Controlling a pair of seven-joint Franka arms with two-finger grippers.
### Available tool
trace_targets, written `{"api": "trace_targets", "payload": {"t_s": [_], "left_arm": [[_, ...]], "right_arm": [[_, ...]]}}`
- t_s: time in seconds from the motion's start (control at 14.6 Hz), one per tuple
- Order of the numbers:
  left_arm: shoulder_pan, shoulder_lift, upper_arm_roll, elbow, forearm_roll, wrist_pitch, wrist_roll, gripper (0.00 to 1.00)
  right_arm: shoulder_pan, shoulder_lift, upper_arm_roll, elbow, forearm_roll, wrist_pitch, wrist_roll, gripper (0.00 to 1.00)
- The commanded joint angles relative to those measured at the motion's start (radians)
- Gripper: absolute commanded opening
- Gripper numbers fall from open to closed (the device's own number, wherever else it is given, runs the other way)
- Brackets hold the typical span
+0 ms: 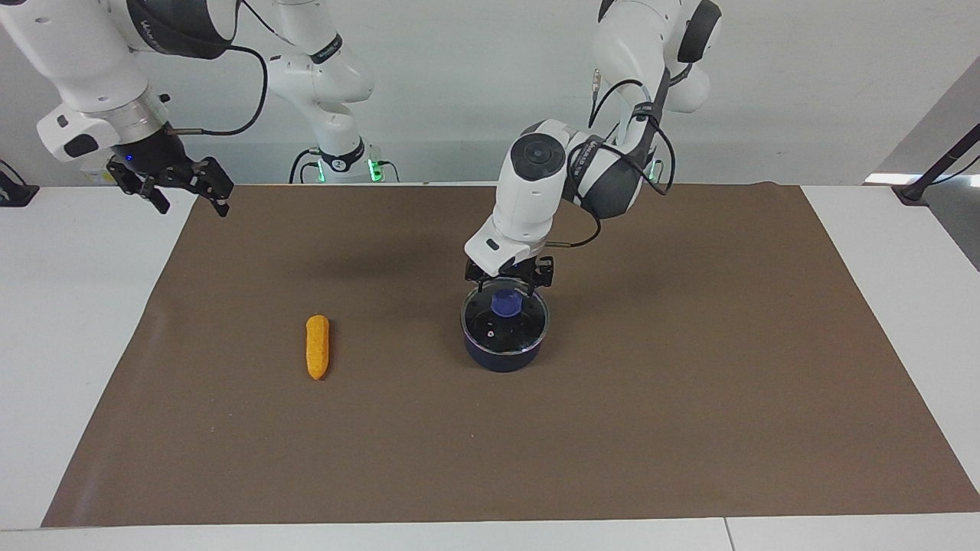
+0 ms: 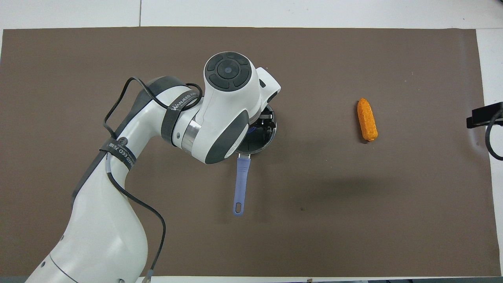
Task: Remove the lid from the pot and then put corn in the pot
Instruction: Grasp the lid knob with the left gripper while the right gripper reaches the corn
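Left tool (image 1: 507,295) hovers above round glass lid's (image 1: 505,317) knob (corn (image 1: 317,347) bumpy).

Left gripper: we see our left gripper (image 1: 507,285) open just above the lid (image 1: 505,315), fingers not yet down at either side of the blue knob (image 1: 505,304).
Lid: it sits flat on the pot (image 1: 503,353).
Pot: it stands near the middle of the brown mat (image 1: 689,383).
Corn: the corn (image 1: 317,347) lies on the mat, well apart from the pot, toward our right arm's end.
Right gripper: our right gripper (image 1: 187,191) waits, fingers spread, raised by the mat's short side.
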Motion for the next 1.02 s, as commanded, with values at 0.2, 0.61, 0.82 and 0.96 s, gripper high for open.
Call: {"api": "trace_targets", "payload": {"t_s": [0.2,0.61,0.82,0.96], "left_arm": [[-0.02,0.034,0.017,0.028,0.027,0.017,-0.015,1.0],[-0.018,0.034,0.017,0.025,0.027,0.017,-0.013,0.98],[-0.018,0.034,0.017,0.025,0.027,0.015,-0.013,0.87],[-0.02,0.033,0.017,0.025,0.028,0.014,-0.013,0.78]], "right_arm": [[-0.017,-0.015,0.014,-0.02,0.015,0.01,0.017,1.0],[-0.017,-0.015,0.014,-0.02,0.016,0.01,0.015,1.0],[-0.017,-0.015,0.014,-0.02,0.015,0.01,0.017,1.0],[-0.017,-0.015,0.014,-0.02,0.015,0.01,0.017,1.0]]}}
